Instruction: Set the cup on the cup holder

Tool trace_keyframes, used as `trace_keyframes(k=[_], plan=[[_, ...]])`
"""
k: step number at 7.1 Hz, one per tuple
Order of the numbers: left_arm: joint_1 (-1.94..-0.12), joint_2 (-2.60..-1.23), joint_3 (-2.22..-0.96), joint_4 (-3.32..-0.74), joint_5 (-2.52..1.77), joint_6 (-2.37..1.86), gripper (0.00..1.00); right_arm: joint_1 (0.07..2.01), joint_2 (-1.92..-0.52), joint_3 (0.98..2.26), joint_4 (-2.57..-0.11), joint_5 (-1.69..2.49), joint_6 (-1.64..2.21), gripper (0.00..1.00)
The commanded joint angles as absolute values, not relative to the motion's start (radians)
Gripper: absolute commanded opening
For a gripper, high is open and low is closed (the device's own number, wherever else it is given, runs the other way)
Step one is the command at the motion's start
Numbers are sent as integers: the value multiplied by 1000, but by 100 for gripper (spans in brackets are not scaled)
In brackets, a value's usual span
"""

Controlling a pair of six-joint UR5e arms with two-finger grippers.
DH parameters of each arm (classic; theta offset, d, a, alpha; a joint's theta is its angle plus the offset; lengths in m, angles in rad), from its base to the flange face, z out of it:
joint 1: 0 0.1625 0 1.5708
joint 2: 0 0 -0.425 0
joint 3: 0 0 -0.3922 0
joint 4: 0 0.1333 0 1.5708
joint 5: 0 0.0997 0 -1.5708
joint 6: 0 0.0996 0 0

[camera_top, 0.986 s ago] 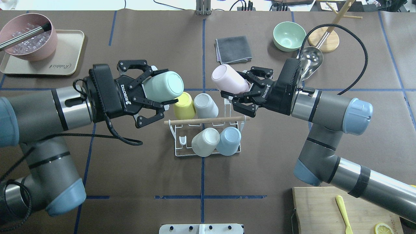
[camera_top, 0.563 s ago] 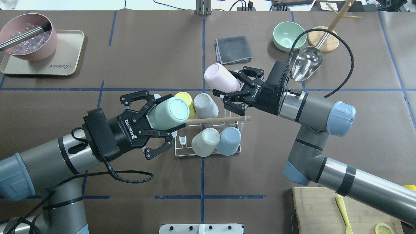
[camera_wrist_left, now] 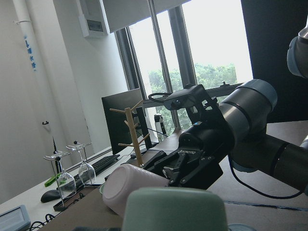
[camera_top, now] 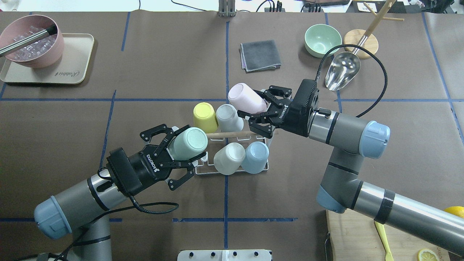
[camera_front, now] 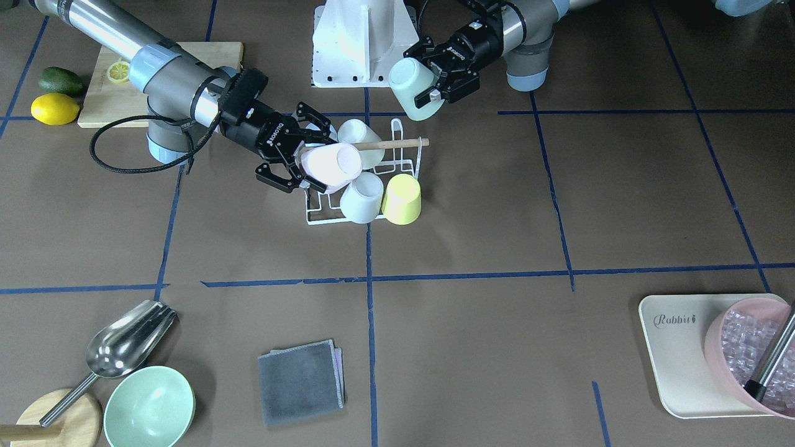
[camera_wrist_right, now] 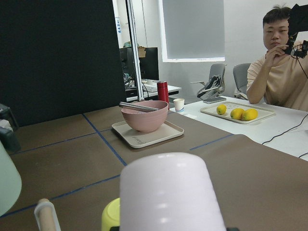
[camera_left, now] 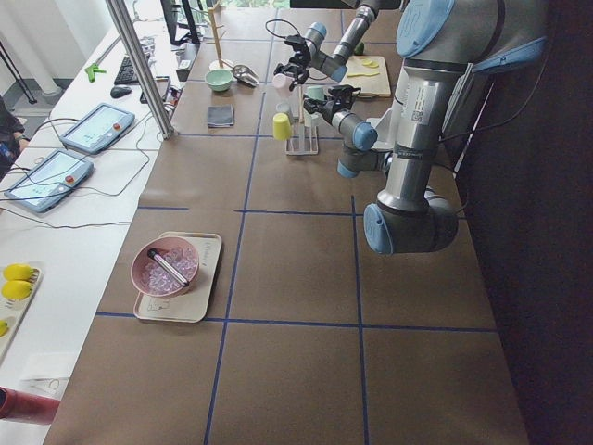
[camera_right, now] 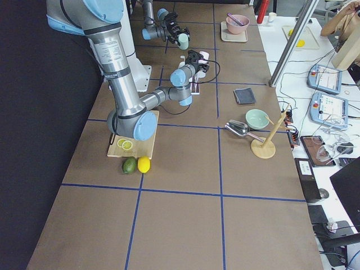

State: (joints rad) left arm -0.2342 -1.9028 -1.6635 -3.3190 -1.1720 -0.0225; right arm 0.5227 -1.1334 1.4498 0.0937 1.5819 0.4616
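Both grippers carry cups beside the cup holder [camera_top: 200,170], a white wire rack with a wooden rod [camera_top: 232,134] across its top. The left gripper [camera_top: 193,143] is clamped on a mint-green cup [camera_front: 415,87], held tilted with its closed base away from the palm, above the holder's end on the robot's left, in the row nearer the robot. The right gripper [camera_top: 253,105] grips a pink cup [camera_top: 244,97], also tilted, over the holder's opposite end, far row. Whether either cup touches the wire cannot be told. Four cups sit inverted on the holder: yellow [camera_top: 204,116] and grey-white [camera_top: 228,117] in the far row, cream [camera_top: 229,157] and pale blue [camera_top: 255,156] in the near row.
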Motion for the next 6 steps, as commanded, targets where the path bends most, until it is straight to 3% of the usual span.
trace_keyframes(k=[1,6], plan=[[-229,-1950,-1605,-3339,-1163,-70,2,519,-1146,1448,95,1582,462,10],[-218,-1985,-1548,-3341,-1157,-126,3,506,-1149,1447,94,1582,466,15]])
